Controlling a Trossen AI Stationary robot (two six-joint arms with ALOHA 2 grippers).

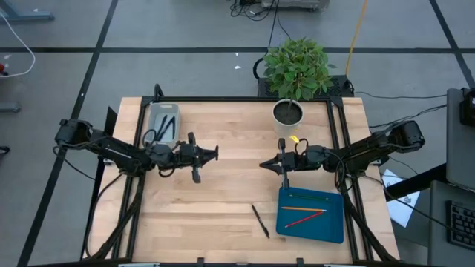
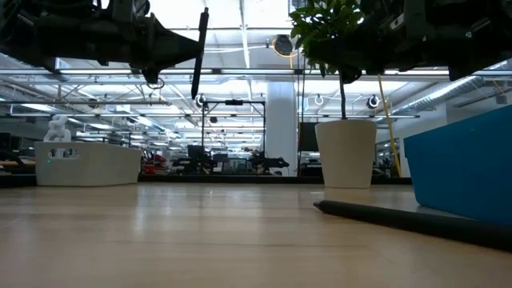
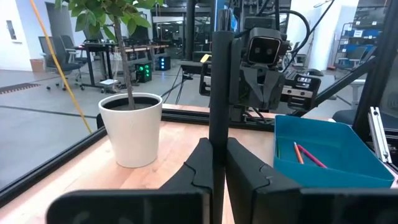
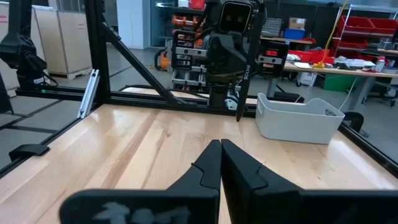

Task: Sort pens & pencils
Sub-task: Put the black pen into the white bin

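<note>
Above the middle of the wooden counter (image 1: pixel 223 200), left of the potted plant (image 1: pixel 295 70), the left claw (image 1: pixel 199 154) is clamped on a black pen (image 3: pixel 217 106), its two dark fingers (image 3: pixel 244 165) pressed against the slim, smooth barrel. The pen stands upright across the claw, clear of the counter, with its ends sticking out on both sides of the fingers. Behind the left claw, at the counter's far left corner, a pale grey plastic bin (image 1: pixel 163 120) with rounded corners holds two more dark pens (image 1: pixel 168 126). One more black pen (image 1: pixel 260 220) lies flat on the pale wood grain toward the near edge, just left of a shallow blue rectangular tray (image 1: pixel 297 225). Inside the tray rest the thin, straight pencils (image 1: pixel 304 214), orange, red and green, lying roughly side by side.

The right claw (image 1: pixel 264 164) hangs above the counter just beyond the tray's far edge, below the plant's round white pot (image 1: pixel 287 114), pointing toward the left claw; its fingers are pressed together with nothing between them. The plant's green leaves spread over the counter's far edge. A black metal frame runs around the counter.
</note>
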